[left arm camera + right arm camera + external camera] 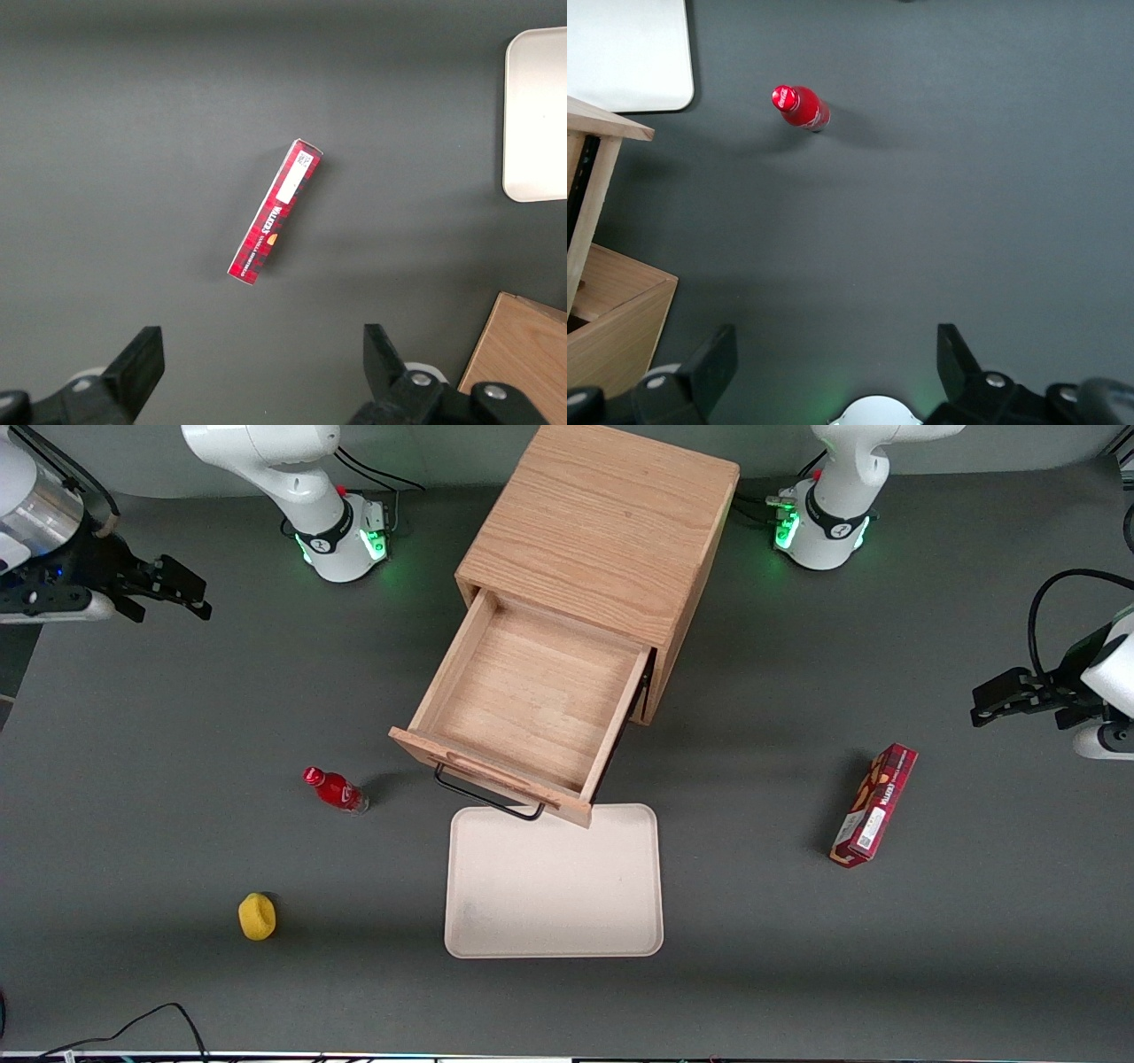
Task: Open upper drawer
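The cube-shaped wooden cabinet [602,522] stands at the middle of the table. Its upper drawer [532,700] is pulled far out toward the front camera, its inside bare, its thin black wire handle [487,795] on the front panel. The drawer's side also shows in the right wrist view [602,257]. The lower drawer is hidden under it. My gripper [190,589] hangs high over the working arm's end of the table, well away from the cabinet, open and empty [833,363].
A cream tray [554,881] lies just in front of the drawer. A red bottle [335,789] stands beside the drawer front. A yellow object [257,916] lies nearer the camera. A red box [873,804] lies toward the parked arm's end.
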Tool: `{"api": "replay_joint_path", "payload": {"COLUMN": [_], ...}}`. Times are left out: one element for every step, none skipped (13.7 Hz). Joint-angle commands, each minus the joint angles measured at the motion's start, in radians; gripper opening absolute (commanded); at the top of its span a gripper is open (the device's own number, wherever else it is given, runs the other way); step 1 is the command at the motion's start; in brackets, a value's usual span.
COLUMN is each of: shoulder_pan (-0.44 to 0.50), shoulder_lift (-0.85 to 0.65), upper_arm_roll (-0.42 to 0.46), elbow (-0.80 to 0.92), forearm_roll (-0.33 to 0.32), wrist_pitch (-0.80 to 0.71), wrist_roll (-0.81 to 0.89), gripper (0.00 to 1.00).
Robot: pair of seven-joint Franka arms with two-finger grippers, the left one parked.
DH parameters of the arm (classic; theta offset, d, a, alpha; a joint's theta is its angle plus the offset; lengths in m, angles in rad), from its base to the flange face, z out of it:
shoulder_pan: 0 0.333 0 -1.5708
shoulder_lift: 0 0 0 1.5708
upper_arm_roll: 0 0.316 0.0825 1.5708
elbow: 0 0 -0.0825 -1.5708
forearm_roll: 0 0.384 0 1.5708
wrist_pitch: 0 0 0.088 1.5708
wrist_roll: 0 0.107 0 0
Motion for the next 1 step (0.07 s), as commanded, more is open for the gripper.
{"api": "replay_joint_path", "payload": {"shoulder_pan": [0.015], "shoulder_lift": [0.041], "upper_arm_roll": [0.006], "elbow": [0.066], "forearm_roll": [0.021], "wrist_pitch": [-0.007], "wrist_roll": [-0.008], "gripper": [1.0]}}
